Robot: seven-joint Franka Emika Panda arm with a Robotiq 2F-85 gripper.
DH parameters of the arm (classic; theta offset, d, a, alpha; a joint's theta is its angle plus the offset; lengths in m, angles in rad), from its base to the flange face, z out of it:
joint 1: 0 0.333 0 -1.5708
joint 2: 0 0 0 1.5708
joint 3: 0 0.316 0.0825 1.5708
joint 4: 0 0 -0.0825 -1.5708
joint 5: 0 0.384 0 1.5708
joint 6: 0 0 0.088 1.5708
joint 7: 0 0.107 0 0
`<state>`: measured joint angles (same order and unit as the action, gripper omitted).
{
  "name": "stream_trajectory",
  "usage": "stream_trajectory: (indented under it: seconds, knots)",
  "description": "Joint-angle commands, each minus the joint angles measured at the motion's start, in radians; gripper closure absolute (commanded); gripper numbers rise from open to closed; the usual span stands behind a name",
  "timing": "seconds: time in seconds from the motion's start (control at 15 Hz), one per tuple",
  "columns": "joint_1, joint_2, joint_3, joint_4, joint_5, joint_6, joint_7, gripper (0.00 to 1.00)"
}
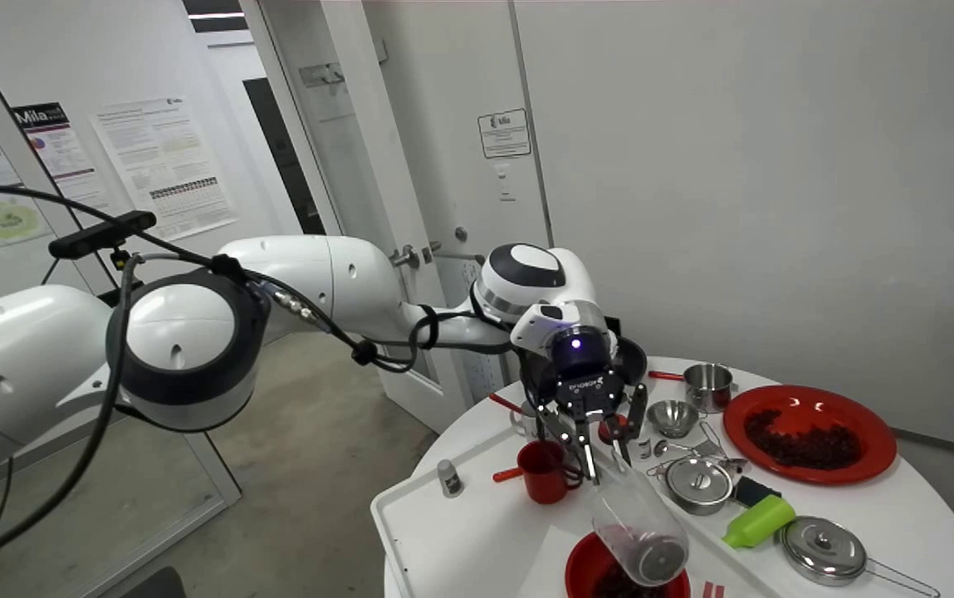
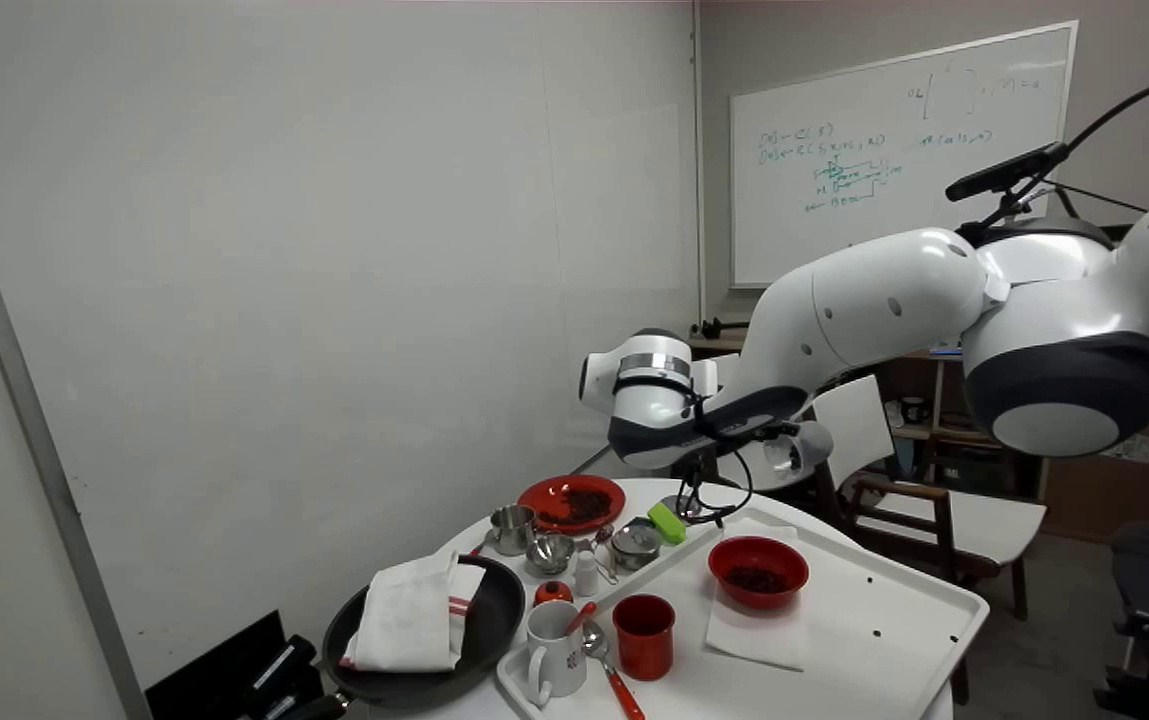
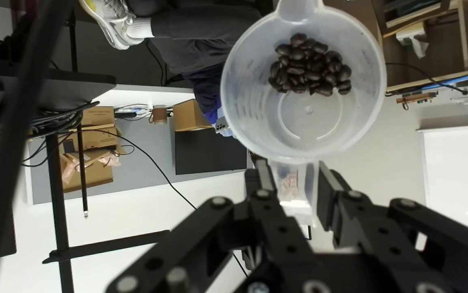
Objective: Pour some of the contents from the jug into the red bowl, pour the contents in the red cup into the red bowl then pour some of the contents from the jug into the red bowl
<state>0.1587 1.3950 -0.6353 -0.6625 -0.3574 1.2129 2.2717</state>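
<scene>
Gripping the clear jug (image 3: pixel 303 126) by its handle (image 3: pixel 293 187), the gripper (image 3: pixel 295 178) had its jaws pressed to either side of it. In the wrist view the handle hung at six o'clock from the jug's middle, the spout (image 3: pixel 299 10) stood at twelve, and dark beans (image 3: pixel 311 69) lay heaped inside, toward twelve. The jug was tilted well off upright. In an exterior view the red bowl (image 2: pixel 756 552) sat below the jug and apart from it, between six and seven o'clock, with dark bits (image 2: pixel 758 580) in its bottom; it rested on a white sheet (image 2: pixel 756 642) on the tray (image 2: pixel 834 680). The red cup (image 2: pixel 646 650) stood upright on the tray, at eight o'clock from the bowl; whether it held anything could not be told. A spoon (image 2: pixel 618 684) lay between the cup and a white mug (image 2: pixel 556 662), which stood at about nine. Farther out, at nine from the mug, was a black pan (image 2: pixel 501 610) with a white cloth (image 2: pixel 409 620) in it. A red plate (image 2: pixel 538 493) with a dark heap (image 2: pixel 584 505) on it lay near ten o'clock from the bowl. In an exterior view a small lidded pot (image 1: pixel 699 484) sat at two o'clock from the jug.
</scene>
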Motion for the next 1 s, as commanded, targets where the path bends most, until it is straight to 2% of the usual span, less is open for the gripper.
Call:
stream_trajectory:
  seconds: [0.0, 0.93]
  knots:
    - [0.012, 0.048, -0.036, 0.062, -0.040, -0.046, 0.015, 0.89]
    - [0.028, 0.100, -0.085, 0.098, -0.080, -0.083, 0.012, 0.89]
